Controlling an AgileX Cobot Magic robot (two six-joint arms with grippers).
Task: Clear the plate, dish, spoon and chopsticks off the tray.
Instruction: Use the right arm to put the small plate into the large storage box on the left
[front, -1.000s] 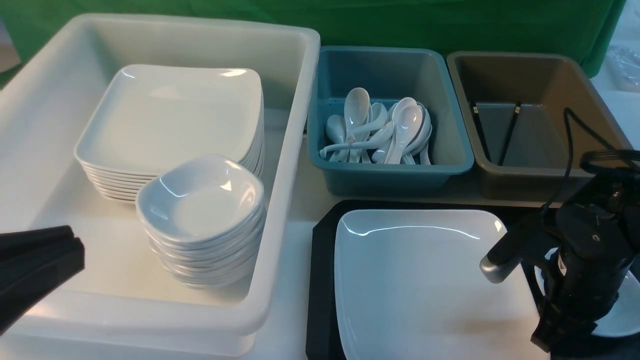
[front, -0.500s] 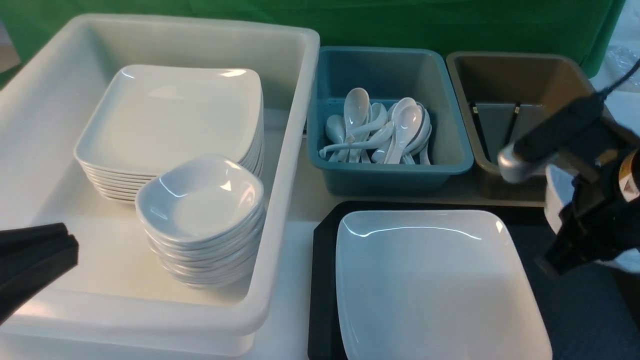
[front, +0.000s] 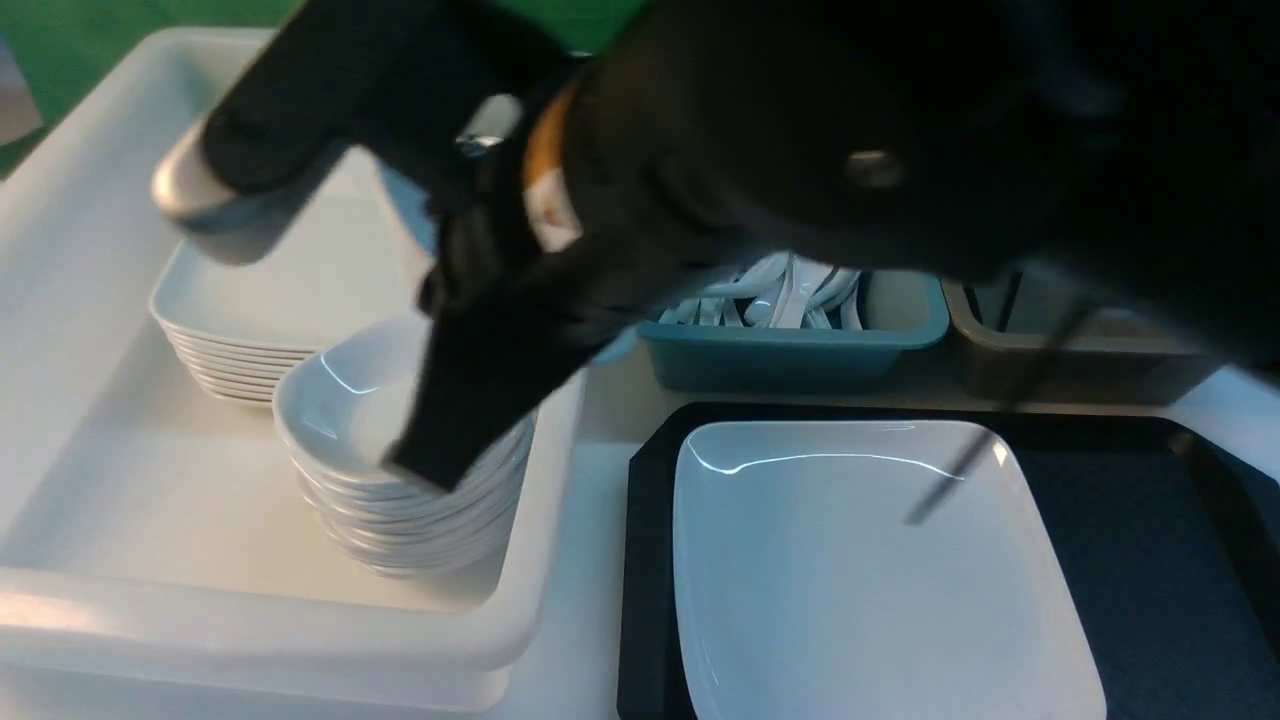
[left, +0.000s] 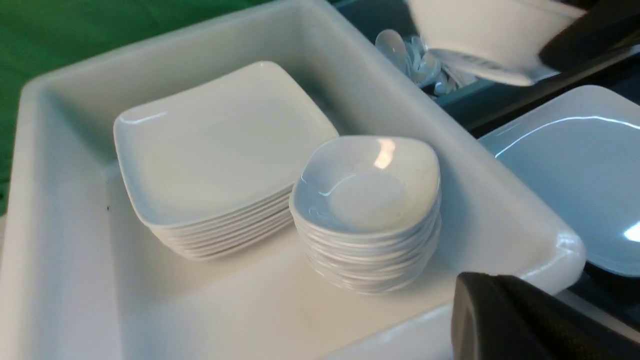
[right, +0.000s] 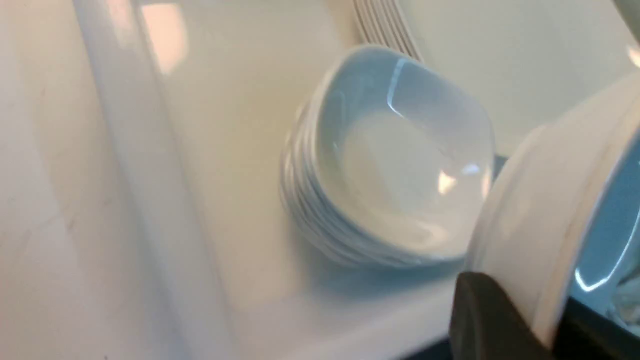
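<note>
Gripping one dish, right pincer hovers; one plate lies on tray

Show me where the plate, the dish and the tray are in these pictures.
plate (front: 860, 590): front view, middle of its flat floor.
dish (left: 475, 40): left wrist view, its pale outer wall.
tray (front: 1120, 540): front view, bare floor right of the plate.

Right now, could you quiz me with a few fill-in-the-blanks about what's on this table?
The small glossy white dish is gripped by the ____ gripper.
The large white square plate lies on the black ____.
The glossy white soup spoons lie in the ____ plastic bin.
Missing words: right; tray; teal.
</note>
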